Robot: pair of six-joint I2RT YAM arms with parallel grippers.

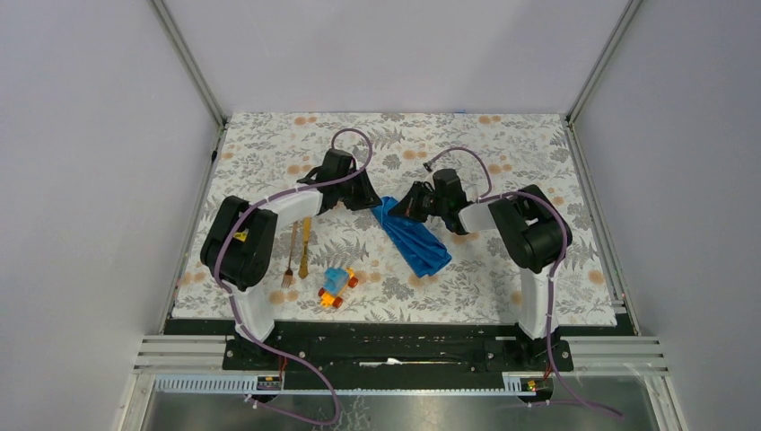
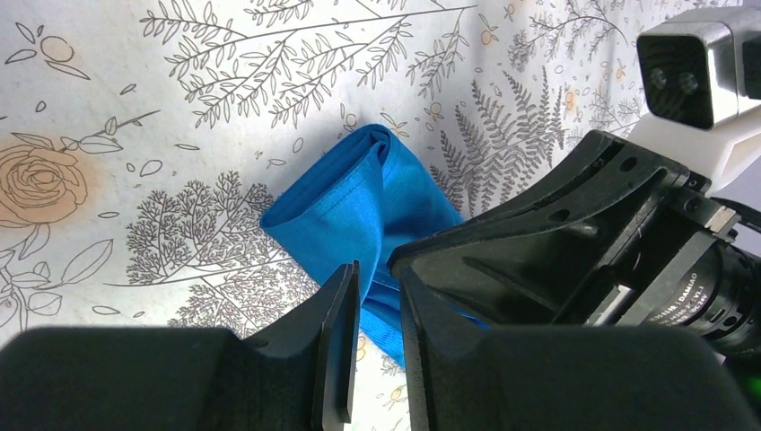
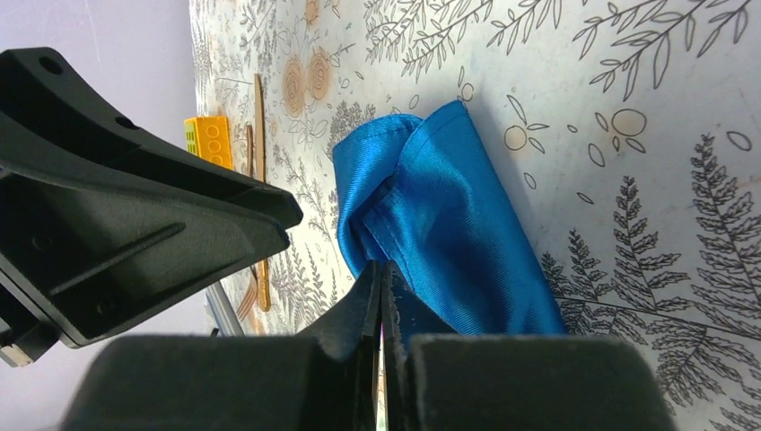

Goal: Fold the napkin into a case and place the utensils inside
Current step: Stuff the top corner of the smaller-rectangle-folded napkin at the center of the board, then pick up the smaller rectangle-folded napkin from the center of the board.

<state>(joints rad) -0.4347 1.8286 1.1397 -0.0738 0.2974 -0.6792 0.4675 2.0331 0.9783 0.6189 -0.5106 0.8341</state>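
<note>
Right tool [image 3: 379, 268] closed at napkin [image 3: 449, 215] edge; left tool [image 2: 375, 274] narrowly parted.

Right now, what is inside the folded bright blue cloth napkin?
Nothing pokes from the napkin; the golden-orange fork and knife lie apart on the table. The inner folds are hidden.

1. The surface [image 1: 502, 153] is covered by a white cloth printed with grey ferns, leafy twigs and pale orange roses.
2. Plain pale grey walls [image 1: 386, 45] close it in at the back and on both sides.
3. Slanting aluminium frame posts [image 1: 188, 58] run down to the two back corners.
4. Along the near edge lies a black base plate [image 1: 404, 337], with ribbed aluminium rails [image 1: 179, 352] at both ends.
5. The light is soft and even, and the shadows are faint.
</note>
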